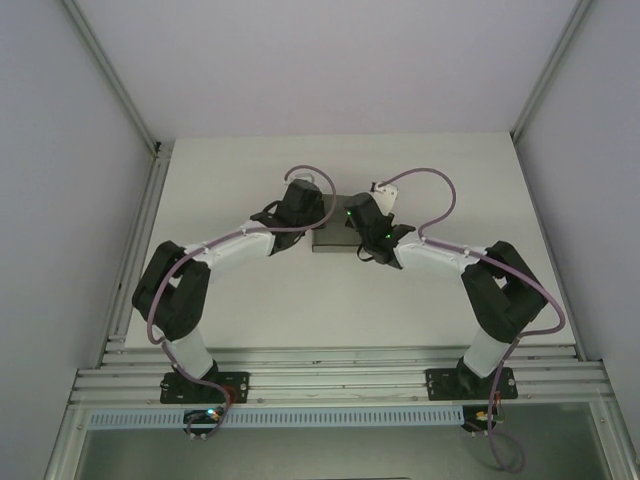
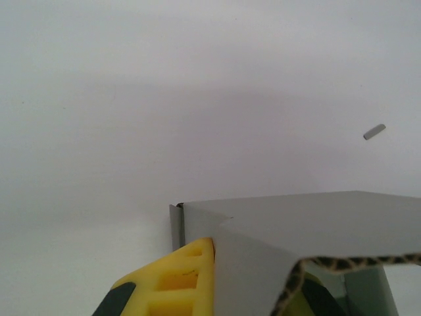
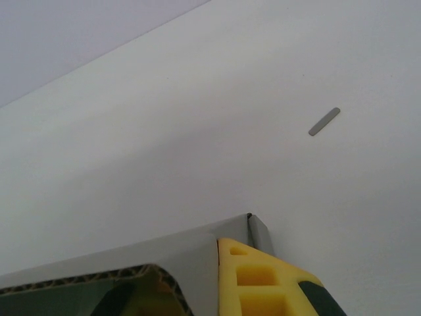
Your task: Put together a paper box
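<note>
Left claw, right claw, pinching paper box

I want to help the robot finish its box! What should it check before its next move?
1. Left jaws pinching a wall of the box: ok.
2. Right jaws pinching the box too: ok.
3. Box corner standing upright in the left wrist view: ok.
4. Little grey scrap lying apart from the box: ok.
5. Box sitting flat on the table: cannot tell, the arms cover it.
6. Every flap tucked in: cannot tell.
</note>
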